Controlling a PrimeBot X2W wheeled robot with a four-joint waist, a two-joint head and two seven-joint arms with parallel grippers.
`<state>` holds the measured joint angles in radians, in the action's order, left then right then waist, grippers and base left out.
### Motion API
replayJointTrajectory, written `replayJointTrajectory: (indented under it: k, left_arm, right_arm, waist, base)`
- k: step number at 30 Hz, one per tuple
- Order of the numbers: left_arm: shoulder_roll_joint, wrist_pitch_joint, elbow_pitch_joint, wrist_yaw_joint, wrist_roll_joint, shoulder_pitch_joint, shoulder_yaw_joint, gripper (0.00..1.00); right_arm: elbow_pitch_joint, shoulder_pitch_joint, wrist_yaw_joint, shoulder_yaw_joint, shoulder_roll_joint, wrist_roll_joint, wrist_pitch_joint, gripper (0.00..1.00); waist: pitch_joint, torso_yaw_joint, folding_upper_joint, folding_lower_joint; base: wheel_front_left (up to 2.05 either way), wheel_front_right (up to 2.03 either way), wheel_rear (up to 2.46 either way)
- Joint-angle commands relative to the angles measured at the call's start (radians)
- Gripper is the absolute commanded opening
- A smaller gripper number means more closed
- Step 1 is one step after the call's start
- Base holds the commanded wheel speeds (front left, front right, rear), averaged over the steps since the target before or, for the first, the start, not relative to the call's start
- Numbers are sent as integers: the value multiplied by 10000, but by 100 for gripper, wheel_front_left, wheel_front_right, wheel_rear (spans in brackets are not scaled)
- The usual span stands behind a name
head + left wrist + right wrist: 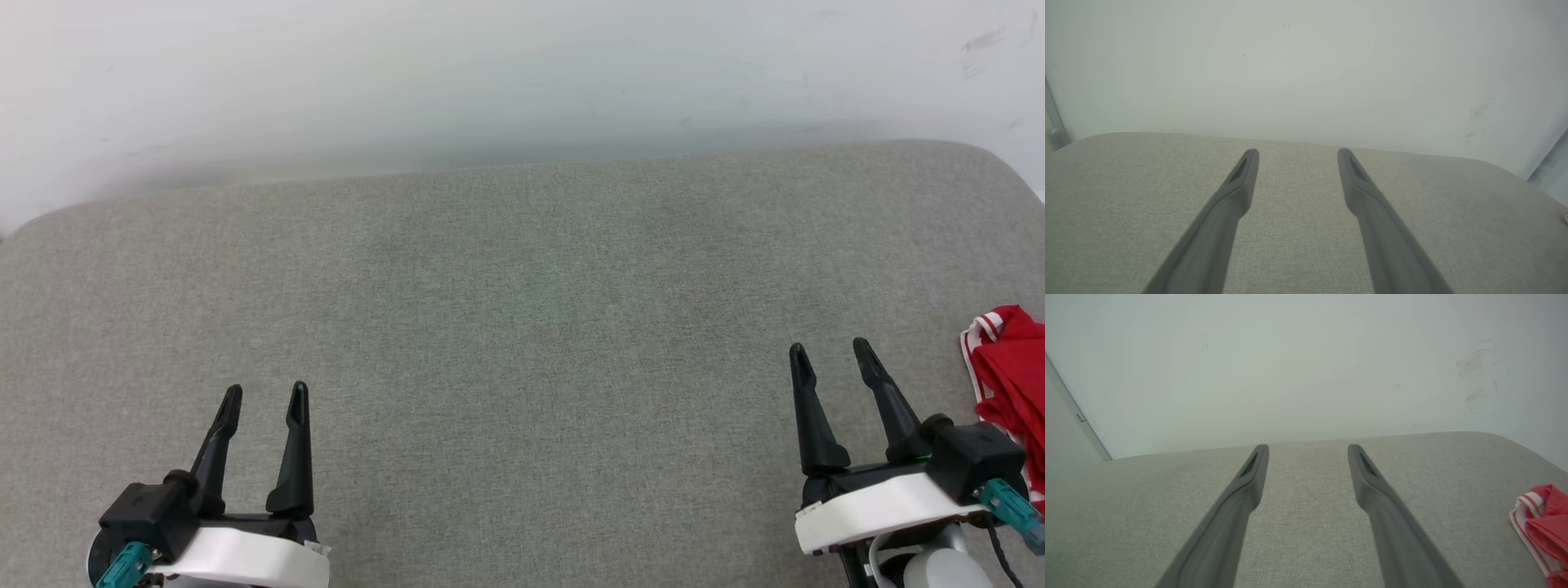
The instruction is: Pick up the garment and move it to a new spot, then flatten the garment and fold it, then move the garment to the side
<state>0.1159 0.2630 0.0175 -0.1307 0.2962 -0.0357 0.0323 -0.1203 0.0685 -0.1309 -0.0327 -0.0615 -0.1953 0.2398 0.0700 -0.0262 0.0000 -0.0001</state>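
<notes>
The garment [1011, 377] is a red bundle with red-white striped trim, lying at the right edge of the grey fabric surface, partly cut off by the head view's border. In the right wrist view the garment [1543, 526] sits at the lower right. My right gripper [833, 353] is open just left of it, apart from it, with nothing between its fingers; the wrist view shows my right gripper [1308, 448] spread over bare fabric. My left gripper [265, 394] stands open at the lower left, far from the garment, and my left gripper [1298, 152] is empty in its own view.
A wide grey fabric surface [522, 327] with rounded far corners stretches between the grippers. A pale wall [522, 73] rises right behind its far edge. The surface's right edge [1535, 453] falls away close to the garment.
</notes>
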Motion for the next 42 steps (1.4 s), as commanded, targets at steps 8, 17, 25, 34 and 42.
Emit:
replayJointTrajectory:
  k: [8,17,25,34,42]
  left_arm:
    - [-100,20,-85,11,176,-96,139,100]
    - [-126,-228,310,11,1141,1,73,0]
    - [-118,-568,558,9,2559,188,80,0]
    - [-126,-950,831,3,4135,390,96,0]
    - [-141,-1233,996,1,5259,530,122,0]
  right_arm:
    - [-71,129,4,53,70,80,117,100]
    - [-335,-98,-2,64,-5,-1055,-146,0]
    - [-450,-17,-1,139,-68,-2606,-462,0]
    - [-556,58,-1,235,-117,-4323,-825,0]
    - [-631,111,-1,320,-141,-5545,-1092,0]
  waist:
    - [-1,10,0,1]
    - [-28,21,0,1]
    - [-71,37,0,1]
    - [-125,57,0,1]
    - [-168,73,0,1]
  base:
    - [0,0,0]
    - [0,0,0]
    - [0,0,0]
    - [0,0,0]
    - [0,0,0]
